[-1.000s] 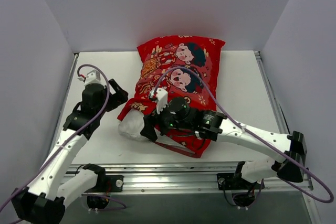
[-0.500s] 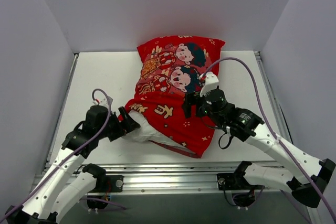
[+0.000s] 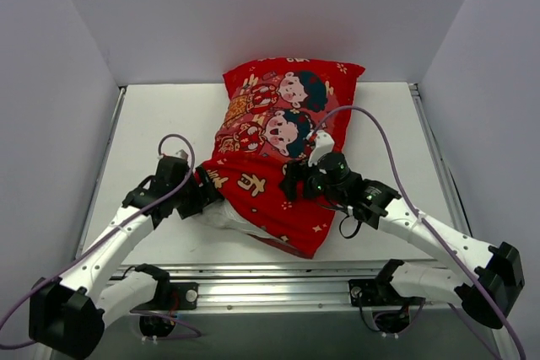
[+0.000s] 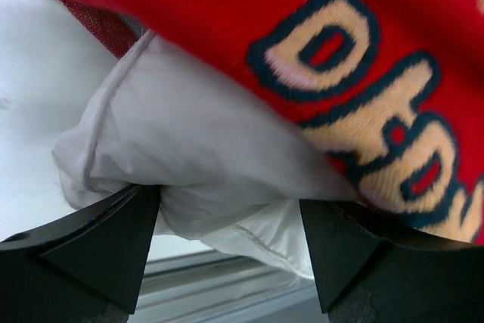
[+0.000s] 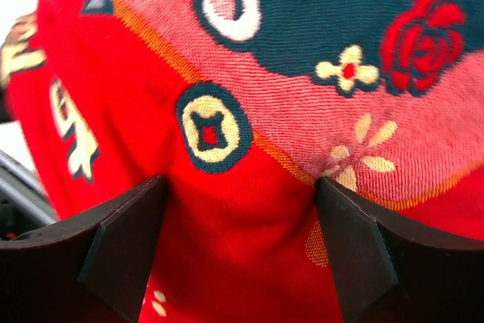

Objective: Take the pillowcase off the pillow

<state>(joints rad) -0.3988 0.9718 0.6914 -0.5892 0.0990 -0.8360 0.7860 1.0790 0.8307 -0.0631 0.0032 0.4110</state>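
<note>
From above, you see a white worktop (image 3: 152,124) boxed in by plain pale walls (image 3: 270,14) on three sides, with a metal rail (image 3: 278,280) along the near edge. The red pillowcase (image 3: 278,124) lies in the middle, running from the back wall toward the rail. The white pillow (image 3: 221,215) pokes out only at the near-left corner. Your left end effector (image 3: 205,194) sits at that exposed corner. Your right end effector (image 3: 291,185) rests on the case's printed top, right of centre.

On your left wrist view, the fingers stand wide astride the bunched pillow corner (image 4: 204,164), and the fabric touches both. You cannot tell whether it is pinched or merely straddled. The pillowcase hem (image 4: 363,35) with its gold characters hangs just above, and bare worktop shows at the left.

On your right wrist view, the fingers are spread apart and released — pressed down onto the red weave (image 5: 227,255), which swells between them near a coin motif and small flowers.
</note>
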